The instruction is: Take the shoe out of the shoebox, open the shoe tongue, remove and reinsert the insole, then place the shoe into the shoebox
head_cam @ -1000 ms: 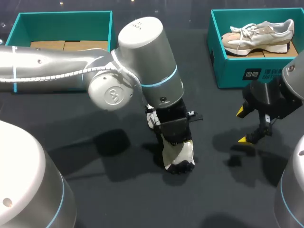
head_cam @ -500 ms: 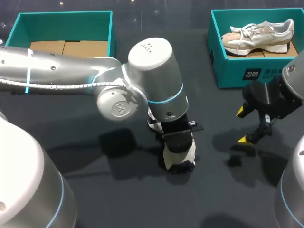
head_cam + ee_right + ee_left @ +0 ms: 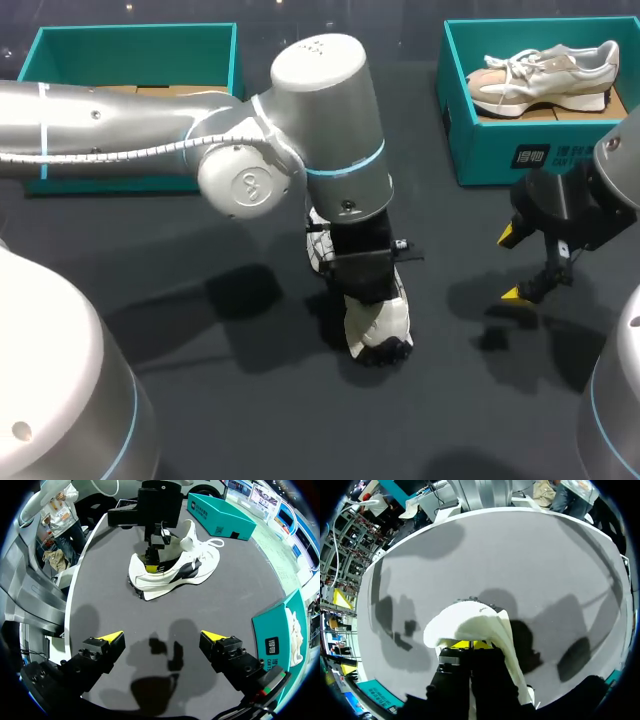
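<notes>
A white shoe (image 3: 377, 322) with black sole studs lies on the dark table mid-front; in the right wrist view the shoe (image 3: 172, 572) lies ahead of my right gripper. My left gripper (image 3: 366, 283) reaches down into its opening. In the left wrist view the left gripper (image 3: 470, 644) has its yellow tips pressed together, shut, with the shoe's white upper (image 3: 462, 625) wrapped around them. I cannot tell if anything is pinched. My right gripper (image 3: 512, 265) hangs open to the shoe's right, well above the table and apart from it, and the right gripper (image 3: 162, 637) holds nothing.
A teal shoebox (image 3: 490, 150) at the back right holds a second, beige shoe (image 3: 545, 78). Another teal box (image 3: 135, 45) with a cardboard floor stands at the back left, partly behind my left arm (image 3: 150, 150).
My left arm's wrist and elbow swung slightly right and back while its gripper stayed in the shoe, which barely shifted. The right arm has kept still.
</notes>
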Controlling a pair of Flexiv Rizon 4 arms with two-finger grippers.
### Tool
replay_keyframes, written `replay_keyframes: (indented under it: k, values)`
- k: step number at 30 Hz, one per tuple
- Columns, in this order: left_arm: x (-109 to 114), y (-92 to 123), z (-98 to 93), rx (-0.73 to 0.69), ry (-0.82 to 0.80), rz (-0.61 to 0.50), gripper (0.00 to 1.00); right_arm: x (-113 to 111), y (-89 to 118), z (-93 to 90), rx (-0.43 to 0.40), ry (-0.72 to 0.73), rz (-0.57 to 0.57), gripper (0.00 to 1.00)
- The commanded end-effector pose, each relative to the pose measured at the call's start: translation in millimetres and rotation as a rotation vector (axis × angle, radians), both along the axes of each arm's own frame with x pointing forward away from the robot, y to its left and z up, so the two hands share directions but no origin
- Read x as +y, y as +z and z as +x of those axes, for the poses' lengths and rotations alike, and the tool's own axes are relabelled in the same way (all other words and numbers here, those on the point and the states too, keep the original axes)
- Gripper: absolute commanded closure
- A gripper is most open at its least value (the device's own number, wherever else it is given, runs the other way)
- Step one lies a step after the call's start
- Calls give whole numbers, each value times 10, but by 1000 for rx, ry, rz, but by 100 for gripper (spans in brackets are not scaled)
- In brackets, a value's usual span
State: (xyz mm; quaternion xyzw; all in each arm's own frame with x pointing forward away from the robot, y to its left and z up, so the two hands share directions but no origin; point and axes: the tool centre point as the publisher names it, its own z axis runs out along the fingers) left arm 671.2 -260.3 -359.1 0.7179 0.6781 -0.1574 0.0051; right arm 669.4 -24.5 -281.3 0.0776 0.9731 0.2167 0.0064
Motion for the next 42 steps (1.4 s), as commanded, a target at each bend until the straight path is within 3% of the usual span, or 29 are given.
replay_keyframes:
  k: [1,9,13,18,24,30,35,38,42]
  values:
    - [-119,-126,-61,6,-12,61,100,0,-3,-21,-3,-2,-2,0]
    - [-124,-468,-45,-34,27,155,100,0,-3,-21,-3,-2,-2,0]
    - [-5,-486,104,-91,74,177,100,0,-3,-21,-3,-2,-2,0]
    - [91,-324,310,-133,140,152,100,0,-3,-21,-3,-2,-2,0]
    - [-5,-134,245,-110,132,98,100,0,-3,-21,-3,-2,-2,0]
    - [-192,-256,66,-49,114,97,100,0,-3,-21,-3,-2,-2,0]
    - [-284,-478,-47,-58,117,139,100,0,-3,-21,-3,-2,-2,0]
    - [-229,-586,3,-76,134,172,100,0,-3,-21,-3,-2,-2,0]
    - [-82,-574,134,-92,169,188,100,0,-3,-21,-3,-2,-2,0]
